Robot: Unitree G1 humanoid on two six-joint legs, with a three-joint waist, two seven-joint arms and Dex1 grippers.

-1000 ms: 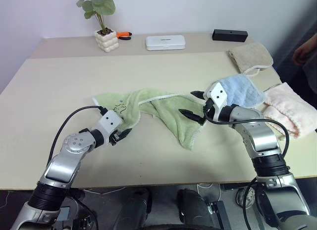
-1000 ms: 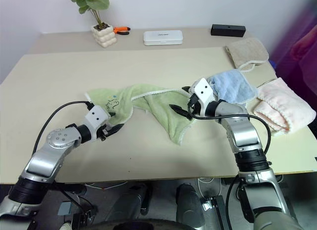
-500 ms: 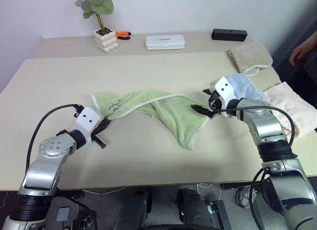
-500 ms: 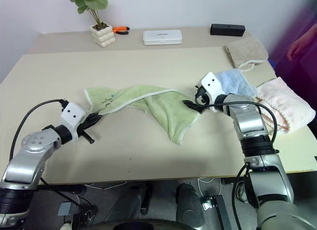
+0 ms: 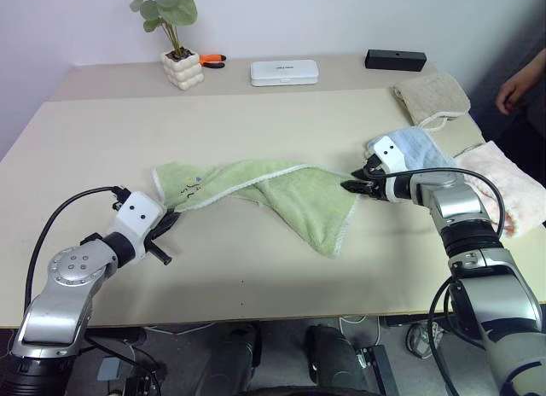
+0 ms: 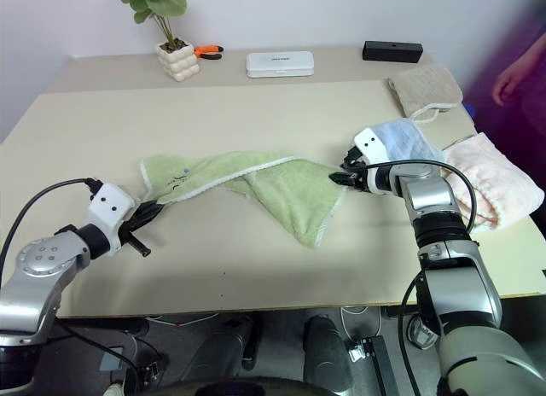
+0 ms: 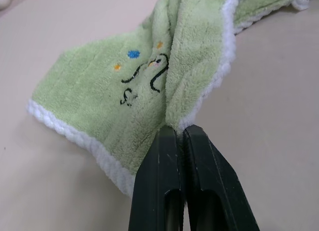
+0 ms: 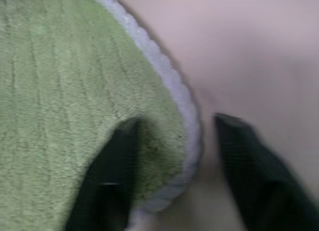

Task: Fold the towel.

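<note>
Towel (image 5: 281, 191), the light green one, lay twisted across the table (image 5: 256, 276), stretched between the two pincers. The left pincer (image 5: 164, 225) was pressed together on a bunched fold of its white-edged hem, beside the embroidered mark (image 7: 144, 76). At the far end, the right pincer (image 5: 357, 186) stood at the towel's rounded corner, one finger (image 8: 107, 176) lying on the green pile and the other on the bare table just outside the edging; its fingers were still apart with the edge between them, so no pinch was made there yet.

Risks, as I judged them: if the right fingers closed where they stood, they might catch only the thick edging and let it slip when the cloth was pulled taut. The left pinch held a gathered fold, not a clean corner, so spreading could leave the towel twisted instead of flat. The light blue towel (image 5: 418, 153) lay just behind the right pincer, and a backward pull might drag it along.

The head views showed the whole twisted span and the neighbouring towels; the wrist views added what those could not, namely the fold clamped at the left fingertips and the edging lying between the right fingers.
</note>
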